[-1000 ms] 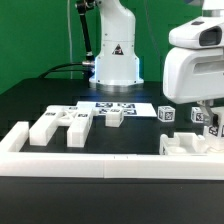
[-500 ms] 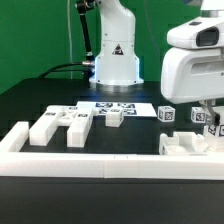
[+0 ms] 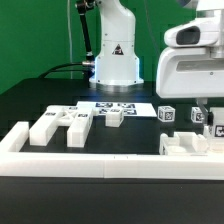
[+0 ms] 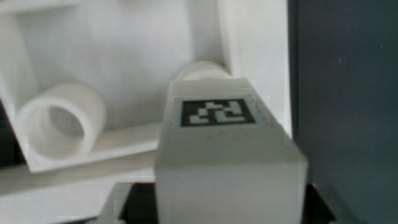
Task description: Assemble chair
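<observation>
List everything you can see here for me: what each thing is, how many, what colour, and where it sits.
chair pieces: several loose ones (exact count hard to tell), matte white with small black-and-white tags, spread over the table between rail and marker board
tagged block: one, white, gripped in the claw
marker board: one, white with black markers, flat before the robot base
border rail: one, white, along the table's near edge
table: one, black
backdrop: one, green, behind everything
robot base: one, white, back middle
claw: one, white, at the exterior view's right, shut on the tagged block
</observation>
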You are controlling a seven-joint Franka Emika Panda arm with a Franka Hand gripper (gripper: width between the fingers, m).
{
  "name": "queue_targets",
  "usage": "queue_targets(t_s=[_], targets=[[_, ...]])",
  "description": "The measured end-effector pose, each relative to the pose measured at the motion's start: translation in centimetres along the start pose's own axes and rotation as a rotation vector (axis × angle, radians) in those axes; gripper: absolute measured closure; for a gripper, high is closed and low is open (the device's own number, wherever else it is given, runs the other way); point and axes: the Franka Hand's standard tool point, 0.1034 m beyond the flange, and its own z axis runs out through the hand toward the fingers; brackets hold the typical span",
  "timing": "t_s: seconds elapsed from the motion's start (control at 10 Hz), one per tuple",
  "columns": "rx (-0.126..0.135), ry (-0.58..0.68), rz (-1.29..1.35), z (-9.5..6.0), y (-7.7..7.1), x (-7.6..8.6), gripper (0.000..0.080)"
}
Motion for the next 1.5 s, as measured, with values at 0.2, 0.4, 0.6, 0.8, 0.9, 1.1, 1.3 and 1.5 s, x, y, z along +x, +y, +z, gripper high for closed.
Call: queue_targets(t_s=[0.2,0.4,0.6,0.8,0.9,1.1,1.3,1.5], targets=[[0.002,0.008,0.194,0.01,0.21,0.14,0.0507],[0.012,0.013,0.361,0.04,0.42,0.29,0.0507],[0.009,0.017,0.547,0.06,0.56,0.29,0.0507],[0.004,0.019,0.785,0.09,0.5,0.19,0.0507],[0.0,0.021,0.867,0.09,0.56,0.16,0.0507],[0.001,0.016,1.01,0.1,0.68,0.13,0.0507],[0.001,0.017,1.006,0.11,0.69,0.13,0.0502],[0.0,0.017,0.906,0.16,0.62,0.09,0.0283]])
